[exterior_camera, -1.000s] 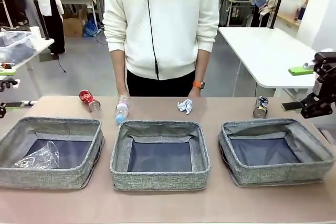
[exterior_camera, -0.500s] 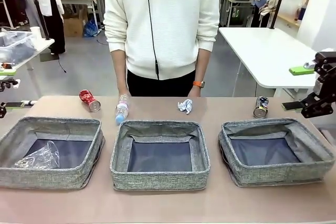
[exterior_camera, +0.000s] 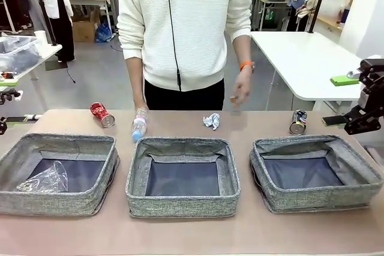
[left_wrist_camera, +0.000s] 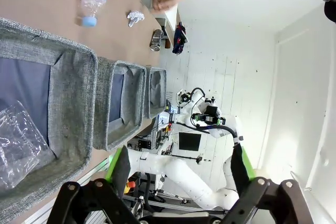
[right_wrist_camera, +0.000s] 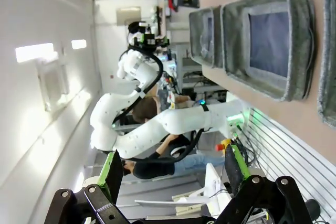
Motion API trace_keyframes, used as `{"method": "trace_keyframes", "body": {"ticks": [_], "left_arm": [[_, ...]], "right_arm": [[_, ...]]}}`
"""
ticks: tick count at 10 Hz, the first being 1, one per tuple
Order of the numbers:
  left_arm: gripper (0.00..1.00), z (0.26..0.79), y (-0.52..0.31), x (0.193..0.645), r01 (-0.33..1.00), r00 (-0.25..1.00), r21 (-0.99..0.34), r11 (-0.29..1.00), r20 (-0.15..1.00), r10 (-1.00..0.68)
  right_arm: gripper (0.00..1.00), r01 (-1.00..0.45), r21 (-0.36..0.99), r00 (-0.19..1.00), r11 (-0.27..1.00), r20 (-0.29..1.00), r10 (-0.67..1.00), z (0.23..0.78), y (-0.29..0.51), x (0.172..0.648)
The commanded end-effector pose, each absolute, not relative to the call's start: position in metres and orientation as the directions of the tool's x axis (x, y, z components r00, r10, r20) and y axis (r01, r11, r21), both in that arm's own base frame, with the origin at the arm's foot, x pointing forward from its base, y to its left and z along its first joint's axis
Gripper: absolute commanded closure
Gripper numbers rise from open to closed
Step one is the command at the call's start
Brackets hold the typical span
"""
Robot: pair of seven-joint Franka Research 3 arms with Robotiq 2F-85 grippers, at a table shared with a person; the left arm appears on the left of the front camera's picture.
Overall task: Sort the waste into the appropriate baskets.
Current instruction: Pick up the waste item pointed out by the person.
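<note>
Person's hand (exterior_camera: 241, 91) lifted off the table edge, now raised behind middle basket (exterior_camera: 183, 208). Left gripper (left_wrist_camera: 179, 153) and right gripper (right_wrist_camera: 172, 163) spread wide, empty. Bottle (exterior_camera: 139, 125) and paper wad (exterior_camera: 211, 122) just behind that basket; red can (exterior_camera: 102, 114) back-left, blue-silver can (exterior_camera: 297, 122) back-right; plastic bag (exterior_camera: 45, 179) in the basket to its left.

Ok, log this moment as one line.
left tool open | right tool open | plastic bag in left basket | bottle, red can, paper wad, blue-silver can on table
</note>
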State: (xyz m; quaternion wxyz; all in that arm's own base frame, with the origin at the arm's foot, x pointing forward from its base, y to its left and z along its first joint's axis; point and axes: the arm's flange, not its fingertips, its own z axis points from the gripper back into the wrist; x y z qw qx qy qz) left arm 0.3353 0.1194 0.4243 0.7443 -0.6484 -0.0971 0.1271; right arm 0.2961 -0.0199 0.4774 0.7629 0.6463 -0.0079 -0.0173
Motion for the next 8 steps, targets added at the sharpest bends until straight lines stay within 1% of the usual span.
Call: {"method": "trace_keyframes", "body": {"ticks": [1, 7, 8], "left_arm": [[0.00, 0.4248, 0.1184, 0.3357, -0.053, 0.948, -0.989, 0.137, -0.007, 0.319], [0.00, 0.4248, 0.1184, 0.3357, -0.053, 0.948, -0.989, 0.137, -0.007, 0.319], [0.00, 0.4248, 0.1184, 0.3357, -0.053, 0.948, -0.989, 0.137, -0.007, 0.319]], "right_arm": [[0.00, -0.003, 0.990, 0.999, 0.143, 0.007, -0.032, 0.4810, -0.0181, 0.2972], [0.00, -0.003, 0.990, 0.999, 0.143, 0.007, -0.032, 0.4810, -0.0181, 0.2972], [0.00, 0.016, 0.986, 0.999, 0.164, -0.010, -0.037, 0.4774, -0.0199, 0.2961]]}}
